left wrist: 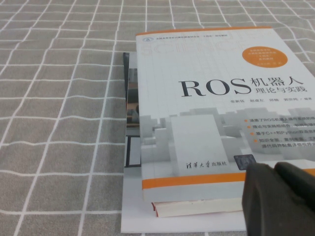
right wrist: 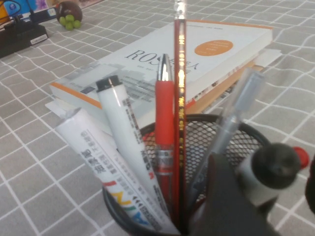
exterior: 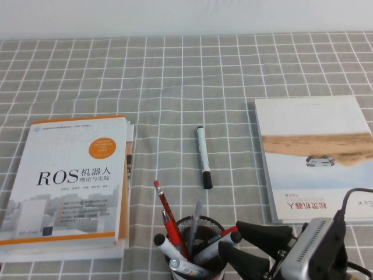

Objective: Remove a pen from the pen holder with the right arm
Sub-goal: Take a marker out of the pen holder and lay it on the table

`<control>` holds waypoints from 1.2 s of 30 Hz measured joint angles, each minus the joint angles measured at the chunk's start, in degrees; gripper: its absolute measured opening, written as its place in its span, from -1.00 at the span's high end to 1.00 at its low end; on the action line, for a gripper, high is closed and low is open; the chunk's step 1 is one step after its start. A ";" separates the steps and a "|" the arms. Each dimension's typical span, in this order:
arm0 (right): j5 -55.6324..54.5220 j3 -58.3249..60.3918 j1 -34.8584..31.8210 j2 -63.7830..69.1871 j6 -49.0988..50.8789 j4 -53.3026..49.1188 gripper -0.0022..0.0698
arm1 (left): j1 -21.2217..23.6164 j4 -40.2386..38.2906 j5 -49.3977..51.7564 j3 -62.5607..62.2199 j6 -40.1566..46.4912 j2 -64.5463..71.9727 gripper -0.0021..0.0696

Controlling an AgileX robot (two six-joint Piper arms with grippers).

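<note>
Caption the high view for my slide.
Open right gripper straddles a marker in the mesh pen holder; left gripper off-frame, short of the ROS book.

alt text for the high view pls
The right tool, jaws open, straddles a white marker in a black mesh pen holder at the near edge. A ROS book lies left, a loose marker mid-table, another book right; the left tool is not in this view.

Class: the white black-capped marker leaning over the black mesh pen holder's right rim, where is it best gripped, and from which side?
Probably grip the white black-capped marker just below its cap, coming from the robot's right: that end sticks out of the black mesh pen holder toward the right tool, whose open jaws flank it. The left tool hangs short of the stacked white-and-orange books.
</note>
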 joint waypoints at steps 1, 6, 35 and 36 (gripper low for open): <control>0.00 0.23 0.00 -0.21 0.00 0.00 0.10 | 0.00 0.00 0.00 0.00 0.00 0.00 0.95; -0.08 0.60 0.00 -1.23 0.00 0.00 0.10 | 0.00 0.00 0.00 0.00 0.00 0.00 0.95; -0.21 1.07 0.00 -2.96 0.00 -5.49 0.24 | 0.00 0.00 0.00 0.00 0.00 0.00 0.95; -0.21 1.07 0.00 -2.96 0.00 -5.49 0.28 | 0.00 0.00 0.00 0.00 0.00 0.00 0.95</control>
